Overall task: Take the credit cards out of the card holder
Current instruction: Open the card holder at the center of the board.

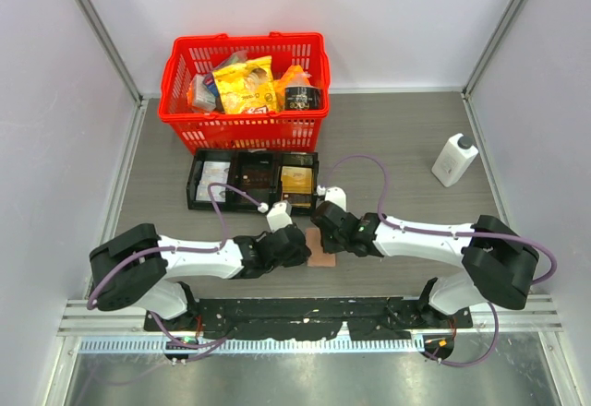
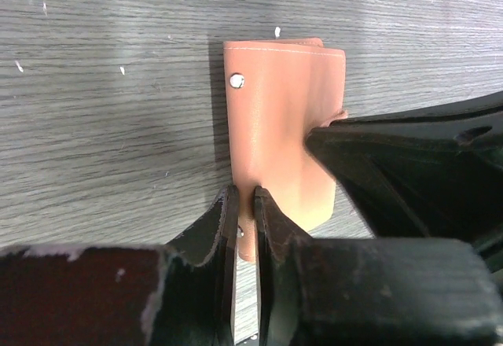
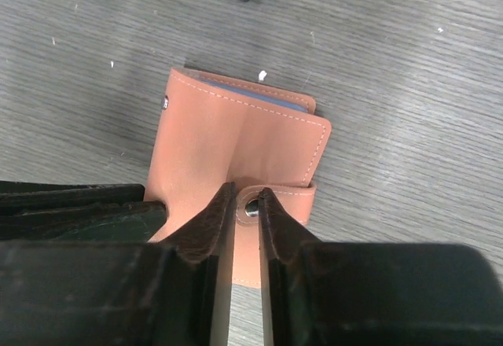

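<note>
Progress: nothing is out yet. The card holder (image 3: pixel 228 134) lies folded on the desk (image 1: pixel 397 138), just on the near side of the black three-compartment tray (image 1: pixel 193 189), off its right-hand compartment. Only a sliver of blue lining (image 3: pixel 251 94) shows along the far edge of the card holder. I see no credit card, neither poking out of it nor lying near the tray. My judgement is that the opening step is in hand. The snap must be undone and the cover spread, and every card is left to draw.

Left arm: stretched low from its base toward the tray's near side, wrist close to the desk. The left tool (image 2: pixel 244 196) is nearly closed, pinched on the edge of the card holder nearest it. A thin strip of leather sits between its fingers.

Right arm: reached in likewise from the other side, so both tools meet before the tray. The right tool (image 3: pixel 244 193) is drawn together on the snap tab (image 3: pixel 287 200), with the metal stud caught between its fingers.
</note>
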You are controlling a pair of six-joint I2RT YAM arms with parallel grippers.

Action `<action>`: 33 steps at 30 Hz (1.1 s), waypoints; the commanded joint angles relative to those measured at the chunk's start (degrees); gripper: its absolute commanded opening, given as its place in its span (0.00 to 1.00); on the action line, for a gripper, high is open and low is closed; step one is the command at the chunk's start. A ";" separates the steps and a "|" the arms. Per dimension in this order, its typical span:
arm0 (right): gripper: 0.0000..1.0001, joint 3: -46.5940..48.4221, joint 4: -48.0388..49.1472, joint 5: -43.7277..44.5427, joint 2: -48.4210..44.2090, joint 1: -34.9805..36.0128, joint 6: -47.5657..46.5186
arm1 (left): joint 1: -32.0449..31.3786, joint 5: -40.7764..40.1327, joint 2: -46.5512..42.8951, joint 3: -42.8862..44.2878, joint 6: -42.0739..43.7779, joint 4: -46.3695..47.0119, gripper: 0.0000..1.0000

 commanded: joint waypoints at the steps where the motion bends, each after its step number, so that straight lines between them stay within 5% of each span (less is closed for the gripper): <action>1: 0.08 -0.21 -4.77 5.51 -0.37 0.09 -0.95 | -0.45 -3.72 -2.30 0.67 0.23 -2.26 0.03; 3: 0.01 -0.29 -5.20 6.65 -1.16 -0.17 -1.13 | -0.36 -4.24 -2.47 0.24 0.14 -2.35 0.02; 12: 0.01 -2.75 -6.96 9.03 -5.29 -2.80 -1.39 | -0.36 -6.53 -4.23 -0.47 -0.03 -5.34 0.01; 21: 0.33 -8.55 0.31 0.70 -12.93 -7.81 0.45 | -0.36 -6.62 -5.02 0.93 2.16 -6.39 0.13; 33: 0.43 -13.31 9.38 -8.45 -19.78 -11.07 2.65 | -0.36 -6.01 -4.94 2.69 3.66 -8.50 0.21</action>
